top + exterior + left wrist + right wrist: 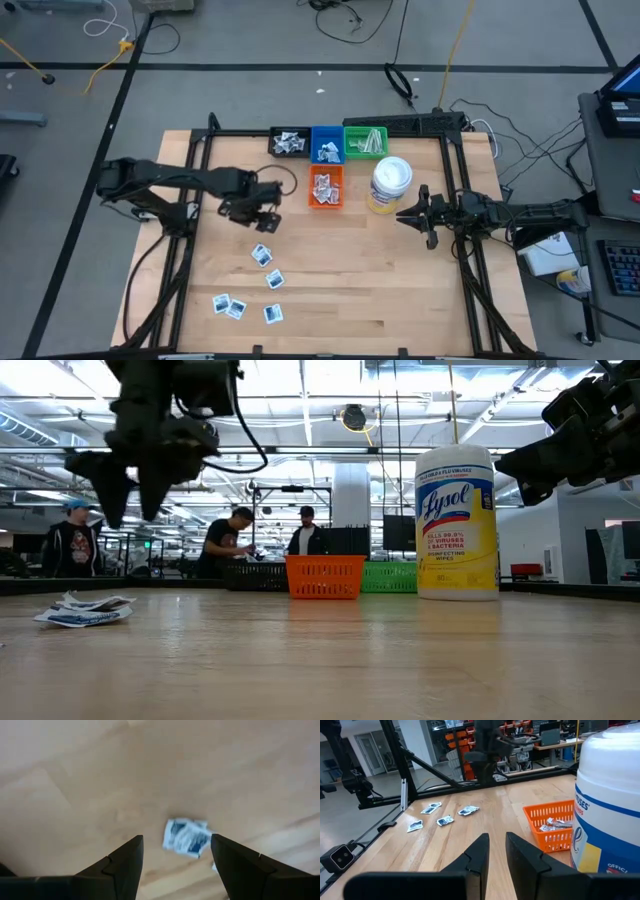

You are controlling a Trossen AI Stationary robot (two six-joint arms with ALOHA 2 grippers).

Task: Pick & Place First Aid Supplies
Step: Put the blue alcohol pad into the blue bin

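Two small flat white packets with blue print [186, 838], one partly over the other, on the pale wooden table [400, 280], straight under the left gripper [262, 218], just ahead between its spread, empty fingers. Long axis roughly square to the gap (hard to judge). Right gripper [412, 214] well apart by the white-and-yellow wipes canister [389, 186], narrowly parted, holding nothing.

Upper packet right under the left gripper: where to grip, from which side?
From straight above, I'd say. The packet lies partly over another one, so it is partly raised. The left gripper hangs over it, fingers open; bring them down astride it and pinch across two opposite edges.
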